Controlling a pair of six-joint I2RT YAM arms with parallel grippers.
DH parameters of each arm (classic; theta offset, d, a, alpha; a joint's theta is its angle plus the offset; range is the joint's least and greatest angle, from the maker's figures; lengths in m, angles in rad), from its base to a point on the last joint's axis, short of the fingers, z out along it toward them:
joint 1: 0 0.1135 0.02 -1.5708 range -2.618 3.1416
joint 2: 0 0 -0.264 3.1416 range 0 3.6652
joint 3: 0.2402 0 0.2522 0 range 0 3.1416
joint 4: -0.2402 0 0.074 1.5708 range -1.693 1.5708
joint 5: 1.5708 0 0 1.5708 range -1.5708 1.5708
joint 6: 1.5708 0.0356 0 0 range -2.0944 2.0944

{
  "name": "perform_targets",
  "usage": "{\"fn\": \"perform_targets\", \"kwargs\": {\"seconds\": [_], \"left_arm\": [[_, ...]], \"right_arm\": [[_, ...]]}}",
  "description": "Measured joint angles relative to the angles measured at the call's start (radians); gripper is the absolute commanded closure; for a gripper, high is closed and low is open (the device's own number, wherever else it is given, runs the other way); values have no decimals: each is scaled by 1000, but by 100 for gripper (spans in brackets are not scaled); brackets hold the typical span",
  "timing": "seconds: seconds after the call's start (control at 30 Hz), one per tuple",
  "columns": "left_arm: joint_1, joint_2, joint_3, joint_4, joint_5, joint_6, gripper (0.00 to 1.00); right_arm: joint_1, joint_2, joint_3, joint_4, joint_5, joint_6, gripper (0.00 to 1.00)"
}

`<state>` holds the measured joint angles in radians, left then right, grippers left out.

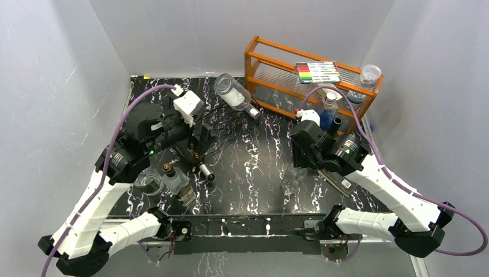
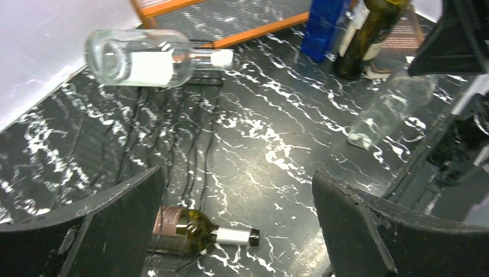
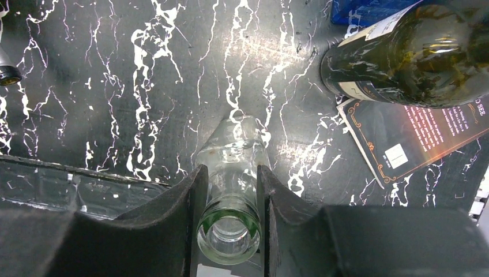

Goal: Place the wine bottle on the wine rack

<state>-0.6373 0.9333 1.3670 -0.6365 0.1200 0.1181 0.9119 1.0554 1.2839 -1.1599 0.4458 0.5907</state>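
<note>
At the left, the left pincer (image 2: 236,178) hangs with its jaws wide apart and nothing in them, high over the tabletop (image 1: 254,190). Under and just beyond it lies the wine rack (image 1: 226,122), so the left arm is the nearer one to it. A bottle with a white label (image 1: 233,92) lies across its far end, and a green bottle (image 2: 199,231) lies on its side close by the near end.

To the right, well apart from the rack, the wine bottle (image 3: 233,151) stands on the tabletop, clear and seemingly empty. The right pincer (image 3: 230,173) is closed on its neck from above. The rack lies leftward and farther back from this grip. The bottle's long axis is upright, while the cradles probably want it lying down, so I judge the carry needs a tilt.

The rack's thin black wire nearly vanishes against the dark marbled top. I cannot count its cradles or tell which are free. In the top view the right arm hides the bottle's neck.
</note>
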Motion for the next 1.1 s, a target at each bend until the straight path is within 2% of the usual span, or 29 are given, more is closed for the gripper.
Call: {"fn": "perform_targets", "kwargs": {"seconds": [0.17, 0.4, 0.67, 0.9, 1.1], "left_arm": [[0, 73, -7, 48, 133, -20, 2], [-3, 151, -137, 278, 284, -151, 2], [-88, 207, -328, 566, 323, -301, 4], [-196, 315, -410, 694, 374, -285, 6], [-245, 330, -584, 842, 439, -240, 8]], "right_arm": [[0, 11, 3, 14, 1, -19, 100], [-3, 90, 45, 56, -2, -44, 100], [-80, 122, 64, 172, -109, -42, 100], [-122, 74, 28, 248, -193, 15, 100], [-127, 0, -19, 256, -249, 76, 100]]}}
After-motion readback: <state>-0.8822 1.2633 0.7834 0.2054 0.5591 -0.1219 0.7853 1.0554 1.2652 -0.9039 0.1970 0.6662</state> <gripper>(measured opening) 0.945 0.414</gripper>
